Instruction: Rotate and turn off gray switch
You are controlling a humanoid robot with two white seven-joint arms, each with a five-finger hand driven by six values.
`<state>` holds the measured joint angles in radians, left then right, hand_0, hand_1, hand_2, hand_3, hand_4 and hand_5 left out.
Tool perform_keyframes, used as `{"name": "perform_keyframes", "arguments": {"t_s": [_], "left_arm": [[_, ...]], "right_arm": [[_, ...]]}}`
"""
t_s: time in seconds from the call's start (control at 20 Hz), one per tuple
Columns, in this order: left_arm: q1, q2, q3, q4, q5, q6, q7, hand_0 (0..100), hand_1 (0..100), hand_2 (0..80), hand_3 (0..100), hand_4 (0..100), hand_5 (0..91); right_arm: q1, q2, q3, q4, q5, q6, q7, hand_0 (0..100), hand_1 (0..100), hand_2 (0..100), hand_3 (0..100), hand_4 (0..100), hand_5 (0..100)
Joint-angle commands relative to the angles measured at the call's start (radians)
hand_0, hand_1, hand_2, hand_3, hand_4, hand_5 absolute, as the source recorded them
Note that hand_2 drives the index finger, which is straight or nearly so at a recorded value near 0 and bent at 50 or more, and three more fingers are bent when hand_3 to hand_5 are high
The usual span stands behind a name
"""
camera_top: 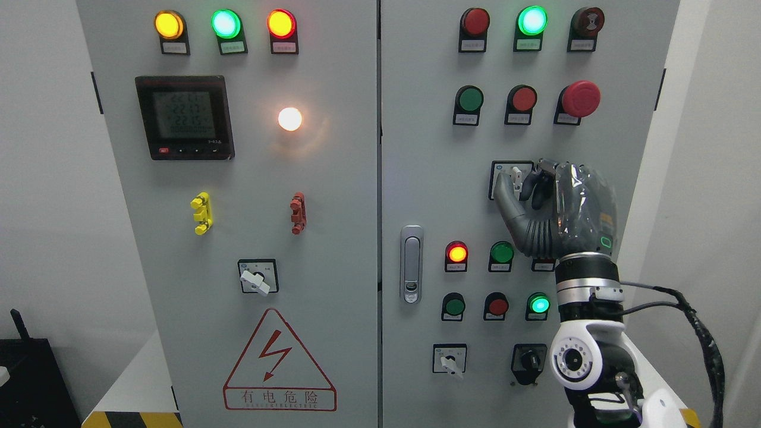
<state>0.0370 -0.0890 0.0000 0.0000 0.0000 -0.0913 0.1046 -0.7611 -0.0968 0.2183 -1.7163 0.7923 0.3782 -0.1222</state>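
The gray rotary switch (516,177) sits on a white square plate on the right cabinet door, below the green and red push buttons. Its light knob stands about upright. My right hand (526,184) rises from the lower right and is closed on the knob, with the thumb (504,193) on its left side and the other fingers (542,178) on its right. The hand covers part of the left half and the right edge of the plate. My left arm is not in view.
Other rotary switches sit on the left door (257,277) and low on the right door (450,359), (529,360). A red mushroom stop button (579,98) is above the hand. The door handle (411,263) and lit indicator lamps are nearby.
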Motion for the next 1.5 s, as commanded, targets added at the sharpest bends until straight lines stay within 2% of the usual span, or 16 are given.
{"name": "perform_keyframes", "arguments": {"t_s": [0.0, 0.25, 0.65, 1.45], "left_arm": [[0.001, 0.000, 0.032, 0.023, -0.008, -0.001, 0.004, 12, 39, 0.0, 0, 0, 0.0], [0.000, 0.000, 0.032, 0.023, -0.008, 0.001, 0.004, 12, 39, 0.0, 0, 0, 0.0], [0.001, 0.000, 0.032, 0.023, -0.008, 0.001, 0.004, 12, 39, 0.0, 0, 0, 0.0], [0.001, 0.000, 0.032, 0.023, -0.008, 0.001, 0.004, 12, 39, 0.0, 0, 0, 0.0]], "right_arm": [[0.000, 0.005, 0.001, 0.003, 0.002, -0.001, 0.001, 52, 34, 76, 95, 79, 89], [0.000, 0.005, 0.001, 0.001, 0.004, -0.001, 0.001, 53, 35, 76, 95, 79, 89], [0.000, 0.003, 0.001, -0.012, 0.004, -0.002, 0.001, 51, 38, 76, 95, 80, 90], [0.008, -0.023, -0.008, -0.039, 0.019, -0.004, 0.000, 49, 39, 77, 95, 80, 90]]}}
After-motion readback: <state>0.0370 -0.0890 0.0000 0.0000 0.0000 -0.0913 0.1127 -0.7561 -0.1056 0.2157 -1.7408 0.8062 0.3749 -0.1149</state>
